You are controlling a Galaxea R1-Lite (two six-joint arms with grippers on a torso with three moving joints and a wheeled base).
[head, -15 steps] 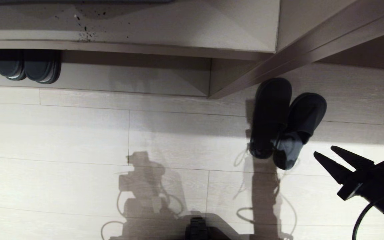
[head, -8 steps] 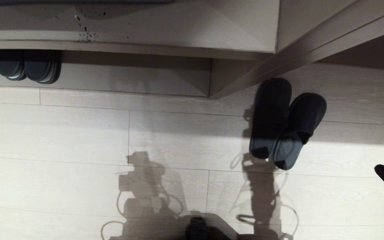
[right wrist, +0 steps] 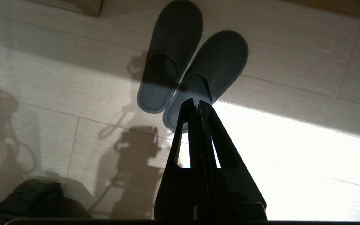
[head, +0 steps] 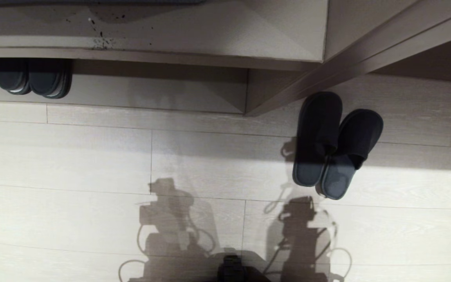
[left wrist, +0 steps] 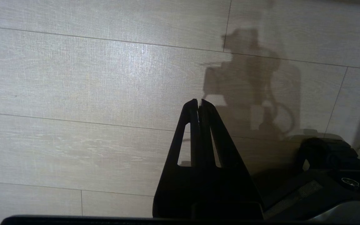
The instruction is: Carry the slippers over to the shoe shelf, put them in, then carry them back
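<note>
- With both arms out of my head view, I only see my grippers through the wrist cameras.
- My right gripper [right wrist: 197, 104] has its fingers pressed together, tips meeting, nothing between them.
- It hangs above the floor [right wrist: 292, 150], short of the slippers [right wrist: 192, 65], not touching them.
- My left gripper [left wrist: 199, 103] is also closed tip to tip and empty, pointing at bare floor planks with only my shadow [left wrist: 255, 84] ahead of it.
- The slippers [head: 335, 145] lie on the floor [head: 92, 156] to my right, side by side, heels toward me, toes toward the furniture.
- The two touch along their inner edges; the right one is angled outward at the toe.
- Toe halves sit in shade, heel ends in the bright light patch.
- They are outside the shoe shelf [head: 151, 90], just past the corner where its end panel meets the angled board [head: 366, 51].
- Shoe shelf opening runs along the upper left of my head view, under a pale top board.
- A second dark pair [head: 31, 76] sits at the far left end of that opening, partly tucked under the board.
- Part of my base [head: 231, 270] shows at the lower edge, with arm and cable shadows across the planks.
</note>
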